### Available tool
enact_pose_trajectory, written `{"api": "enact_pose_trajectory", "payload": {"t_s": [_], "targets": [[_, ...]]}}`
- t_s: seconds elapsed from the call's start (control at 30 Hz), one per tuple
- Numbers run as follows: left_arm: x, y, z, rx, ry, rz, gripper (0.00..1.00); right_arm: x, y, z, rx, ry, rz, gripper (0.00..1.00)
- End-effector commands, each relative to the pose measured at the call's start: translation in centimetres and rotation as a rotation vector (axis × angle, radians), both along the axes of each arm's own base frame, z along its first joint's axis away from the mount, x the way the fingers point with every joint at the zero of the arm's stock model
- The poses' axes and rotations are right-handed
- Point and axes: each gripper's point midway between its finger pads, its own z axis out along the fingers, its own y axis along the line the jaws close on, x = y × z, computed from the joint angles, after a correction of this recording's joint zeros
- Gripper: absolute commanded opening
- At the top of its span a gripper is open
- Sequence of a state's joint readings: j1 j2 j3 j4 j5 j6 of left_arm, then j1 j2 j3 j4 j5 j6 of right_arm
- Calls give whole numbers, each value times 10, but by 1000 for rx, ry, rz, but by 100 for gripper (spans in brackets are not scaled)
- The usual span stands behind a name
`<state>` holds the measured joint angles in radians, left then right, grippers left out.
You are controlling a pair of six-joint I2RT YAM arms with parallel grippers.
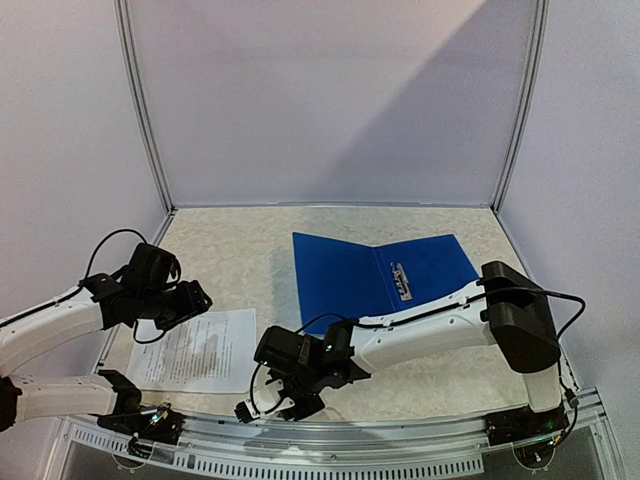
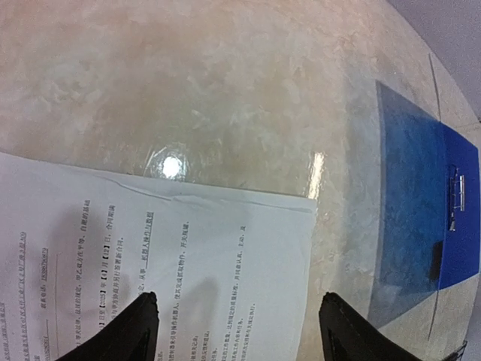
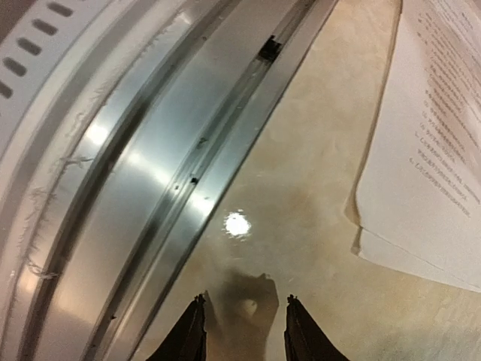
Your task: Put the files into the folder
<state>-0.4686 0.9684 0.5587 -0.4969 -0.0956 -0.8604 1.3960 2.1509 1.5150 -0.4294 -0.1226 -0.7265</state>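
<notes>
The files (image 1: pixel 200 350) are white printed sheets lying flat at the front left of the table. They also show in the left wrist view (image 2: pixel 173 256) and the right wrist view (image 3: pixel 428 150). The blue folder (image 1: pixel 385 275) lies open in the middle, with its metal clip (image 2: pixel 455 199) showing inside. My left gripper (image 1: pixel 198 300) hovers over the far edge of the sheets, open wide and empty (image 2: pixel 240 331). My right gripper (image 1: pixel 275 403) is open and empty (image 3: pixel 244 331) over bare table, just right of the sheets' near corner.
A curved metal rail (image 3: pixel 150 173) runs along the table's near edge, close to my right gripper. White walls with metal posts (image 1: pixel 145 110) close in the back and sides. The tabletop (image 1: pixel 230 250) is pale and speckled.
</notes>
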Motion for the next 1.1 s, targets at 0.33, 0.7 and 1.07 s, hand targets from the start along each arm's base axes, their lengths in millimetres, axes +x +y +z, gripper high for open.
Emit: {"api": "enact_pose_trajectory", "payload": {"t_s": [0.33,0.7,1.07], "targets": [[13,-17,20,-77,-74,-60,74,26,42,-3,103,-150,-8,37],[7,-16,29,-111,-104,-57,73,29,58,-33,46,-141,-6,35],[9,-17,34,-112,-119,-62,73,37,44,-42,-21,-184,-30,27]]}}
